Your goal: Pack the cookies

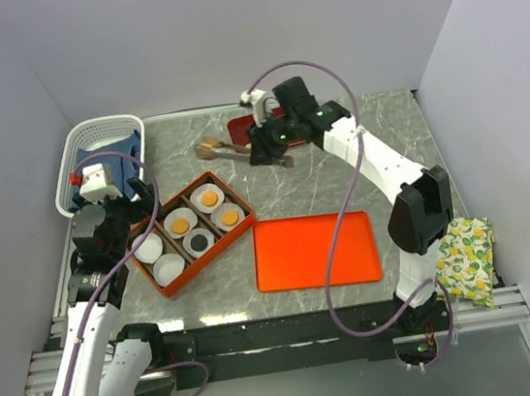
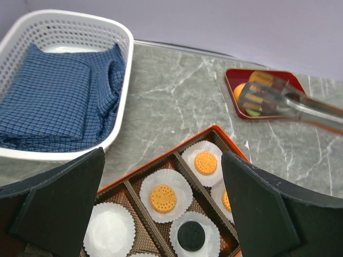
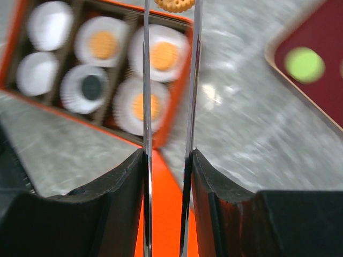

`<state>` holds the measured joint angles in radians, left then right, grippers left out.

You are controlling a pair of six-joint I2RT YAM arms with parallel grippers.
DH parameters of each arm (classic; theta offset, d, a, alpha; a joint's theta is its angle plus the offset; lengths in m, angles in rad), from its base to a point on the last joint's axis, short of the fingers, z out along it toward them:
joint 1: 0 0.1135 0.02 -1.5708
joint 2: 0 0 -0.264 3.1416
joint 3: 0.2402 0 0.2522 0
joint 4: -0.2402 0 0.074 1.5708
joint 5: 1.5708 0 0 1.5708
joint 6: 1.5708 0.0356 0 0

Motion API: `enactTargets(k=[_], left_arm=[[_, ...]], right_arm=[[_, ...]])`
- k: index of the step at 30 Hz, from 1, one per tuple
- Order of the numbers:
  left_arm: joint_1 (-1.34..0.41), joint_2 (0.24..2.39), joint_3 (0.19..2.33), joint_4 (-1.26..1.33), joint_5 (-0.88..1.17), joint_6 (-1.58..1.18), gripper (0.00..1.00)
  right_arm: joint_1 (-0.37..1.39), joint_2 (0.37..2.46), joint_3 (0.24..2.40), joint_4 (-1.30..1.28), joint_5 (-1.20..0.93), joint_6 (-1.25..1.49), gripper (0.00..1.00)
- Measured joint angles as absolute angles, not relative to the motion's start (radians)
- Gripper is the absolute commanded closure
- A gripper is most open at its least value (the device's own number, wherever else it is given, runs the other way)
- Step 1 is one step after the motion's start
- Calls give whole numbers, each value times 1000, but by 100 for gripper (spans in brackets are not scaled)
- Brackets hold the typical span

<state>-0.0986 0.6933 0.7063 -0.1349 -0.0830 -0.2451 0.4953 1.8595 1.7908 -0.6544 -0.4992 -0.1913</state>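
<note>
The right gripper (image 3: 168,155) is clamped on flat steel tongs (image 3: 146,80). The tong tips pinch a round orange cookie (image 3: 174,4) near the far edge of the marbled worktop (image 1: 341,178). The left gripper (image 2: 162,155) has its jaws apart above the orange box (image 2: 161,160). In the box, fluted paper cups (image 2: 110,231) hold three orange cookies (image 2: 163,198) and a black cookie (image 2: 190,236). A green cookie (image 3: 304,64) lies on the dark red tray (image 3: 321,32).

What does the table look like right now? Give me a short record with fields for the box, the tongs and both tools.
box: orange rectangular box, six white paper cups
packed: three orange round cookies, one black round cookie; two cups empty
right tool: shut on metal tongs, orange cookie at their tips
left tool: open, empty, above the box
dark red tray: green round cookie on it
also: white plastic basket holding blue checked cloth; flat orange lid
</note>
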Motion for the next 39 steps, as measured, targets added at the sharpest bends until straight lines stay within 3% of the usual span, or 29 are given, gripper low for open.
enactTargets(k=[10,18,39], left_arm=[[-99,561,667,-115,-209,-249,4],[-99,550,666,-108,-244,-250,4],[-99,560,666,-109,-241,-249,3]], right_arm=[[752,1858,1808,-667,-543,-237,78],[896,2028,1949,-706,-524,-263,76],[967,2236,2155,-767,-414,-271,70]])
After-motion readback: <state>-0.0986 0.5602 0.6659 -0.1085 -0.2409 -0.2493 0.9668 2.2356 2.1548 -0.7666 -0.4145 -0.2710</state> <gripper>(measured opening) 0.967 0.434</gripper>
